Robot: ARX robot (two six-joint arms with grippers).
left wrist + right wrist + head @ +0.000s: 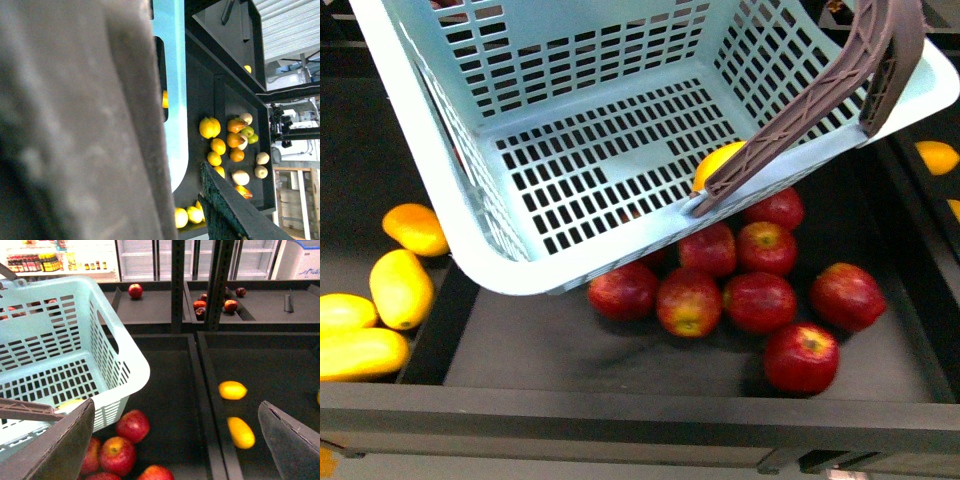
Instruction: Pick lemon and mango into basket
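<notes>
The turquoise basket [520,270] hangs tilted over a tray of red apples, its brown-grey handle [800,110] swung across the right side. My left gripper [187,215] is shut on the basket [170,75]; the grip itself is blurred. A yellow fruit [720,163] lies on the basket floor, half hidden by the handle; lemon or mango, I cannot tell. Mangoes [400,288] lie in the left tray. Lemons [232,390] lie in the right tray. My right gripper [175,450] is open and empty above the divider, with the basket [125,365] on one side of it and the lemons on the other.
Several red apples [760,300] fill the middle tray under and in front of the basket. Black tray dividers [202,405] separate the bins. More apples [135,290] sit on a rear shelf. Mixed yellow and orange fruit [220,146] lies in a farther bin.
</notes>
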